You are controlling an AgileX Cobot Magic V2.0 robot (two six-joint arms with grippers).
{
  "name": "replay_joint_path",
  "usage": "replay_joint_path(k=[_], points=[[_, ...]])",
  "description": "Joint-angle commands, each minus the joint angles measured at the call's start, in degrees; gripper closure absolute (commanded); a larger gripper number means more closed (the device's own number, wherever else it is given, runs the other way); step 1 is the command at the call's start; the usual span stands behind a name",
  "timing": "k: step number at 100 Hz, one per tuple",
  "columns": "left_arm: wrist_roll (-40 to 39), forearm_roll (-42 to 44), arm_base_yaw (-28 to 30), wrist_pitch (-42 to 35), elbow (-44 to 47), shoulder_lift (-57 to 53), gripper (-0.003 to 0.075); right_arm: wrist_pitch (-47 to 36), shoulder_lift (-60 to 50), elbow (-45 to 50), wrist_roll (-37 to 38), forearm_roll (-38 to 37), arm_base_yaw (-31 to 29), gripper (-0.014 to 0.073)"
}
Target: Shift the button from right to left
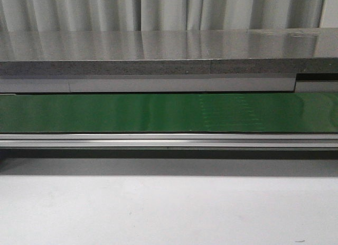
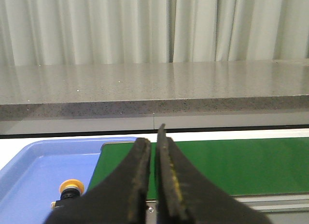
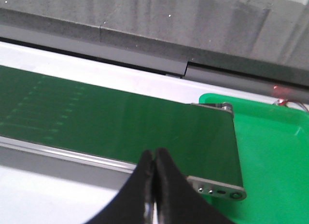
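The button (image 2: 71,188), a yellow-orange cap on a black body, stands in the blue tray (image 2: 29,161) in the left wrist view, partly hidden behind my left finger. My left gripper (image 2: 153,137) is shut and empty, above the end of the green belt (image 2: 231,161), beside the tray. My right gripper (image 3: 154,154) is shut and empty, above the near rail at the other end of the belt (image 3: 120,122). Neither gripper nor the button shows in the front view.
The green conveyor belt (image 1: 169,112) runs across the front view with a metal rail (image 1: 169,140) before it and a grey stone shelf (image 1: 169,49) behind. A green tray (image 3: 275,151) lies past the belt's right end. White tabletop (image 1: 169,213) lies in front.
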Motion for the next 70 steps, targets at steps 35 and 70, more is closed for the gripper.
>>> replay_joint_path(k=[35, 70], points=[[-0.54, -0.57, -0.52, -5.09, 2.33, -2.09, 0.0715, -19.59, -10.9, 14.27, 7.14, -7.56, 2.81, 0.0662], [-0.54, -0.57, -0.52, -5.09, 2.33, -2.09, 0.0715, -25.59, -17.36, 24.32, 7.14, -6.7, 4.01, 0.0662]])
